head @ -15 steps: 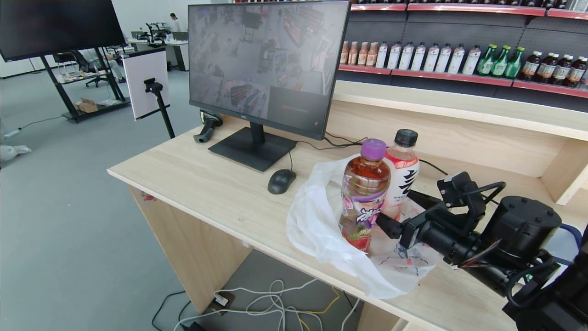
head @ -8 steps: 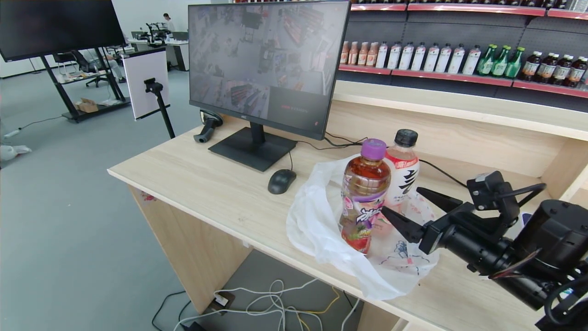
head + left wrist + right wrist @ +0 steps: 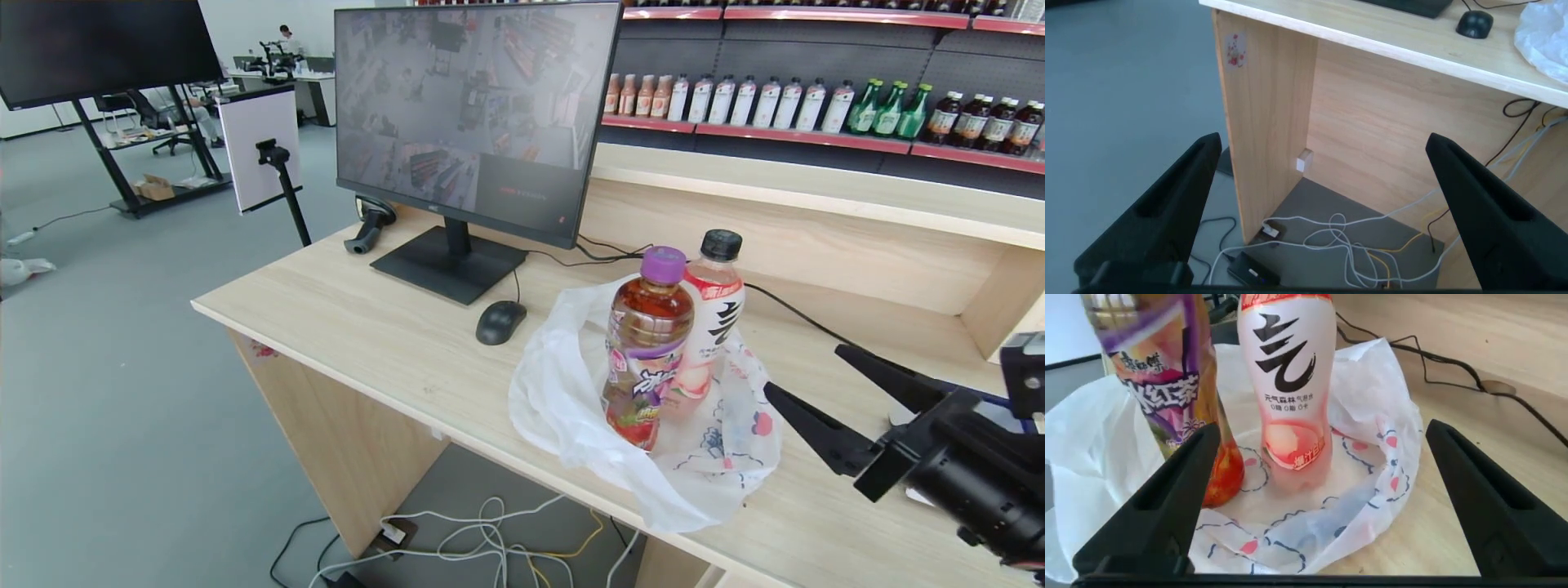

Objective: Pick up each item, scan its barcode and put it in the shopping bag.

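Wooden counter [image 3: 367, 327], shopping bag [image 3: 563, 400] seemingly holding two bottles [image 3: 649, 343]

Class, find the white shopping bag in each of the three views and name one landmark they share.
Head view: the shopping bag lies on the wooden counter, right of the mouse, under the purple-capped bottle and black-capped bottle.
Left wrist view: its edge shows on the counter beyond the mouse.
Right wrist view: the bag spreads under both bottles on the counter.
Shared landmark: the counter.
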Controlling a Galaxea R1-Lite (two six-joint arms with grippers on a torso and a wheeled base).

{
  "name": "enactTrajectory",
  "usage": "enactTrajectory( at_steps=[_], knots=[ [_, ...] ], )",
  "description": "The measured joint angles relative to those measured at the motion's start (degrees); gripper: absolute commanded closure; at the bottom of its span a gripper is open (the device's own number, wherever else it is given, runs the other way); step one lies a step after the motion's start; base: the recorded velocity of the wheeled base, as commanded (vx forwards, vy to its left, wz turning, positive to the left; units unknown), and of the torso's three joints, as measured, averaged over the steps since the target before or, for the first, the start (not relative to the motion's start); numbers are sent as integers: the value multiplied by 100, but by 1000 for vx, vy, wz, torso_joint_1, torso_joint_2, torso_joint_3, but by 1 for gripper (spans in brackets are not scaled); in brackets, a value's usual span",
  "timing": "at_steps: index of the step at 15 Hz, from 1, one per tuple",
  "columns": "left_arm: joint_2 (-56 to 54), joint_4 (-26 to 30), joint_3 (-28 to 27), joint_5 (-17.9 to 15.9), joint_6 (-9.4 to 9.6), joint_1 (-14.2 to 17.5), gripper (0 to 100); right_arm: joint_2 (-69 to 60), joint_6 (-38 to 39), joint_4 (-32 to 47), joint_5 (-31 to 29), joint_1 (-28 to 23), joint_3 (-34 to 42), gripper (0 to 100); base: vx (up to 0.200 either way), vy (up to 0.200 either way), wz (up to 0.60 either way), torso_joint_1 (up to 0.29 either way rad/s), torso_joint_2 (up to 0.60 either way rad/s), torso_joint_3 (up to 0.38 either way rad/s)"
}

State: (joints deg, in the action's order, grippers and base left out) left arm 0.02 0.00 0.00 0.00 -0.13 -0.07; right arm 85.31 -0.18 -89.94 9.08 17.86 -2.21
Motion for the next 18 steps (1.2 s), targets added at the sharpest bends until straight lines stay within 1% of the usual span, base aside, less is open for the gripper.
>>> enactTrajectory(
  at_steps=[3,4,6,7,9,11,12,14,15,16,17,18],
  knots=[
    [0,0,0,-2,4,-2,0,-596,111,15,-50,-11,190,0,0,0,0,0,0,0],
    [0,0,0,0,6,-2,0,-723,118,193,-55,-11,202,0,0,0,0,0,0,0],
    [0,0,0,-7,6,-2,0,-1079,166,1106,-35,0,218,0,0,0,0,0,0,0],
    [0,0,0,-5,6,-2,0,-1425,215,1771,13,7,218,0,0,0,0,0,0,0],
    [0,0,0,-2,6,-2,0,-2454,283,3389,129,22,221,0,0,0,0,0,0,0],
    [0,0,0,-5,6,-2,0,-3989,207,5349,233,27,179,0,0,0,0,0,0,0],
    [0,0,0,-5,6,-2,0,-4714,151,6209,260,29,150,0,0,0,0,0,0,0],
    [0,0,0,-5,6,-2,0,-6279,-2,8253,304,-4,54,0,0,0,0,0,0,0],
    [0,0,0,-5,6,-2,0,-6808,-52,8930,246,-56,12,0,0,0,0,0,0,0],
    [0,0,0,-2,6,-2,0,-7275,-96,9270,-184,-116,-35,0,0,0,0,0,0,0],
    [0,0,0,-2,6,-2,0,-7586,-121,9339,-965,-155,-71,0,0,0,0,0,0,0],
    [0,0,0,-5,6,-2,0,-7759,-126,9393,-1403,-190,-90,0,0,0,0,0,0,0]
  ],
)
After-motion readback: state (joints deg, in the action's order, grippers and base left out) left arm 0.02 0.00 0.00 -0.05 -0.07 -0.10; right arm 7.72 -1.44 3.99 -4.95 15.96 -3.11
